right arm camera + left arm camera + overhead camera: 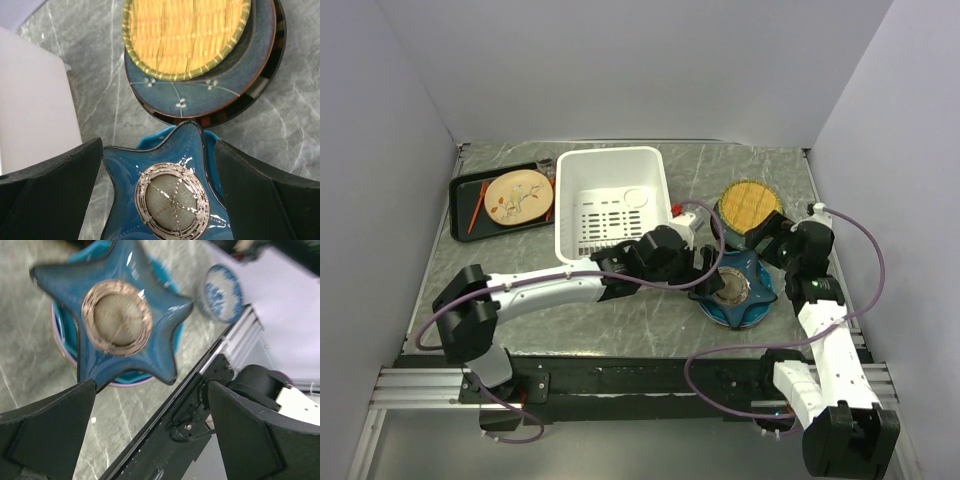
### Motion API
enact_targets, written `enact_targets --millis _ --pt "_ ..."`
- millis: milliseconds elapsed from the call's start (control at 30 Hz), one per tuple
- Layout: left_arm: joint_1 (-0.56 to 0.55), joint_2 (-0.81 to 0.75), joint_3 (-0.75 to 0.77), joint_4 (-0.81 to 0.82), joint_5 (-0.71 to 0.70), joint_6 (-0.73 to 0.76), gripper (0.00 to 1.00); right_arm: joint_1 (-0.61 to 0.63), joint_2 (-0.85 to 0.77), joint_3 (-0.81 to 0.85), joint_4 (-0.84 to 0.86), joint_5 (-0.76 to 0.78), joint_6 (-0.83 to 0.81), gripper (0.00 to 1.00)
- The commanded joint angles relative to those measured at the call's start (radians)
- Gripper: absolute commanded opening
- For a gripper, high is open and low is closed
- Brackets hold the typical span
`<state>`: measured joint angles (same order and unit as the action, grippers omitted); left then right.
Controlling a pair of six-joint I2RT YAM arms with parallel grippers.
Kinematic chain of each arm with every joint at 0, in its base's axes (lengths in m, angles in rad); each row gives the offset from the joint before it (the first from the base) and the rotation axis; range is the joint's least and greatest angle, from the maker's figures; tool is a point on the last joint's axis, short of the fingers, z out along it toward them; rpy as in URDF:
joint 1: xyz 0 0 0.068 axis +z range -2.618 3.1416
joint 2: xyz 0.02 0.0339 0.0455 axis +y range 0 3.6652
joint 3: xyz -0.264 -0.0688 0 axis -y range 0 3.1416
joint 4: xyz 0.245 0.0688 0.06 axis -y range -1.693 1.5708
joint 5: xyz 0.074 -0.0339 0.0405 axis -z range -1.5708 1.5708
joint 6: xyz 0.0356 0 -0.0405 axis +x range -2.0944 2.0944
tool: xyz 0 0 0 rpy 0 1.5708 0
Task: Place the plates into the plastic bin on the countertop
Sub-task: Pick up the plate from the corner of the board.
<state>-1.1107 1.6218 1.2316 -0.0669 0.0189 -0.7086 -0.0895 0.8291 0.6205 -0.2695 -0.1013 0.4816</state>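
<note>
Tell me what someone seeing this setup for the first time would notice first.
The glossy blue star-shaped plate, topping a stack at the right-centre of the countertop, grabs attention, with the left end effector and right end effector both open and poised close by it. Just behind it sits a bright yellow woven-look plate on darker plates, and the white plastic bin stands at the back, left of them.

The tool point(151, 385) hangs with its two dark fingers point(50, 435) spread wide above a blue star plate point(117, 320), slightly blurred. The star plate tops a teal plate point(64, 335) and a lavender one point(127, 384) on the marbled surface point(25, 375). A blue-and-white bowl point(218, 292) sits near the black edge rail point(165, 440).
</note>
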Motion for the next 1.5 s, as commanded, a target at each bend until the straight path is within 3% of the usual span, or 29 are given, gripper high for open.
enact_targets --millis 0,567,1067,1233,1467 --pt "-0.008 0.05 0.022 -0.01 0.012 -0.098 0.99 -0.009 0.011 -0.013 0.038 -0.021 -0.009 0.97" --pt "-0.008 0.136 -0.05 -0.034 -0.057 -0.285 0.99 -0.013 0.041 -0.085 0.055 -0.005 0.012 0.78" --pt "-0.009 0.148 -0.101 0.013 -0.072 -0.331 0.99 -0.018 0.067 -0.099 0.056 -0.023 0.003 0.72" --pt "-0.012 0.142 -0.132 0.05 -0.12 -0.367 0.95 -0.019 0.07 -0.102 0.058 -0.029 0.002 0.72" --pt "-0.012 0.174 -0.147 0.111 -0.116 -0.397 0.82 -0.019 0.068 -0.104 0.059 -0.038 -0.001 0.72"
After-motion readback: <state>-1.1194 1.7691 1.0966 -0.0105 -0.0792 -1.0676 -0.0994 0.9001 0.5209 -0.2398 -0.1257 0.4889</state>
